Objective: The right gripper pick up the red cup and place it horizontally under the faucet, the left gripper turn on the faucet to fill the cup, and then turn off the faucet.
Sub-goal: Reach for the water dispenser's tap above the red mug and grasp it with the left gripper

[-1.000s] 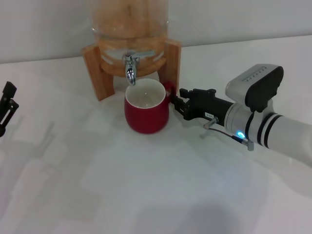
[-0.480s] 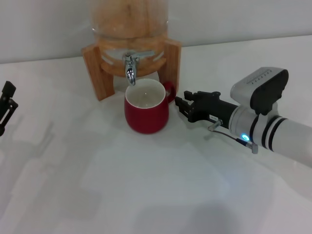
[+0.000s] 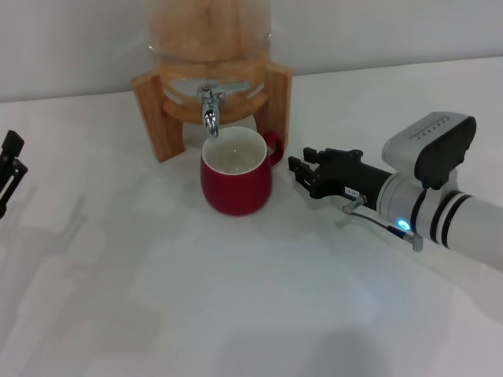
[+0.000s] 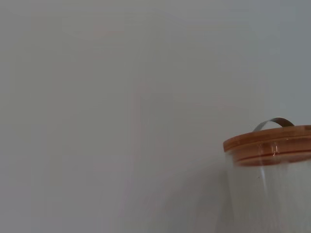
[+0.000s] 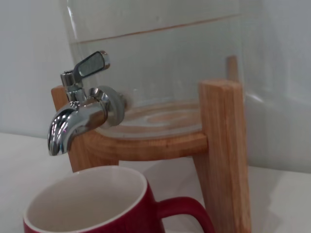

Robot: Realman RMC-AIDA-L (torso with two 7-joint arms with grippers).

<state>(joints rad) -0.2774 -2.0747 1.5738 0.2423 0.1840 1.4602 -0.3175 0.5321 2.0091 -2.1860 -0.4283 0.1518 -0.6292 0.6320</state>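
Note:
The red cup (image 3: 236, 179) stands upright on the white table, its off-white mouth right under the chrome faucet (image 3: 210, 108) of the clear dispenser. Its handle points right. My right gripper (image 3: 302, 173) is open and empty, a short gap to the right of the handle, not touching the cup. In the right wrist view the faucet (image 5: 77, 115) with its lever is above the cup rim (image 5: 87, 201). My left gripper (image 3: 9, 169) is parked at the far left edge of the table, only partly in view.
The dispenser's wooden stand (image 3: 277, 98) straddles the space behind the cup; one leg (image 5: 224, 150) stands close to the handle. The left wrist view shows only the dispenser's wooden lid (image 4: 272, 143) and the top of its clear body against a grey wall.
My right gripper has drawn back to the right, away from the cup handle. The cup stays in place under the faucet. The left arm has not moved.

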